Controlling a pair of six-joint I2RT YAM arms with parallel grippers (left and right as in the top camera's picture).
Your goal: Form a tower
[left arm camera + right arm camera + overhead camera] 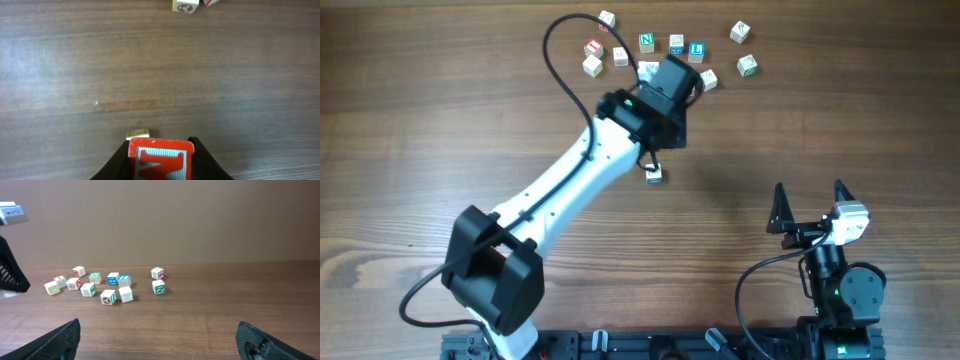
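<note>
The left claw [161, 165] is clamped shut on a red-faced cube [160, 150] over the middle of the tabletop [440, 100]. Just by its tip in the overhead view stands the tower [654, 175], pale on top with a blue-teal face lower down. It looks only a cube or two high, so the job seems barely begun. The wrist view shows a pale cube edge just behind the held cube, but the red cube hangs in the air, not resting on the stack. Some ten loose cubes [646, 41] lie scattered beyond, none stacked. The right claw [809, 195] stands wide open and empty, well apart from the tower.
</note>
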